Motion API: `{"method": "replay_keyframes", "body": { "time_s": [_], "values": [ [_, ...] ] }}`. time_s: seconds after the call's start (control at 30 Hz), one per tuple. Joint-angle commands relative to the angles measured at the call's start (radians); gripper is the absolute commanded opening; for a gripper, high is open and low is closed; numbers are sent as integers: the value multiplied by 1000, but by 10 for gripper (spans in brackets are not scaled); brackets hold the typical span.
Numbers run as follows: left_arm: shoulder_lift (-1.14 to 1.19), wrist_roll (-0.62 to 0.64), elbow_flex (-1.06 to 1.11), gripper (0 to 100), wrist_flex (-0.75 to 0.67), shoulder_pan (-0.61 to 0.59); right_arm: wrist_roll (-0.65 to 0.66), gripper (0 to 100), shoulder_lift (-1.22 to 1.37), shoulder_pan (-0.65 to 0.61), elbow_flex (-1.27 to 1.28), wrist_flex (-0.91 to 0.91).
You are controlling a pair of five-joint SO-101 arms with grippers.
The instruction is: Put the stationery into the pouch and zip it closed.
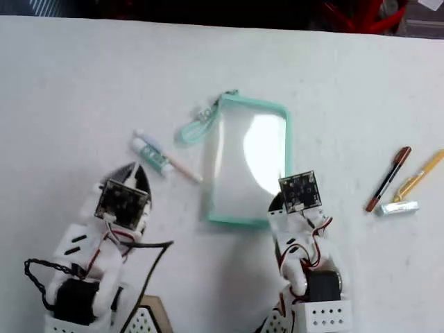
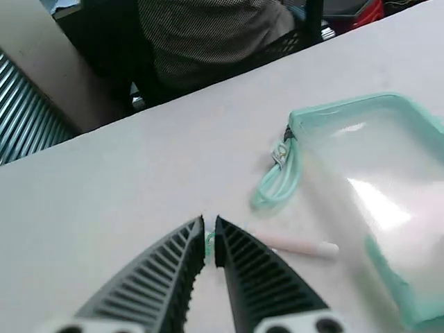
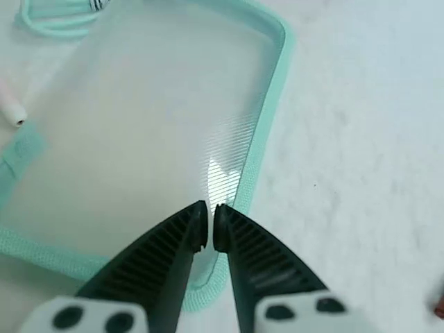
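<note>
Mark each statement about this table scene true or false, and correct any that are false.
1. The translucent pouch with mint-green trim holds no stationery. True.
2. The brown marker and the yellow pen lie inside the pouch. False: they lie on the white table, apart from the pouch, on the right gripper's side.
3. The right gripper is over a corner of the pouch. True.
4. The left gripper is wide open. False: its fingers are nearly together.
</note>
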Motion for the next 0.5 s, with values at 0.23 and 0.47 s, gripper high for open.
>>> {"method": "replay_keyframes", "body": {
  "time_s": [0.23, 0.47],
  "values": [
    [5, 2, 58, 46, -14, -56, 0, 35, -8, 38, 9, 2],
    [5, 6, -57, 46, -15, -76, 0, 36, -10, 88, 9, -58]
  ]
}}
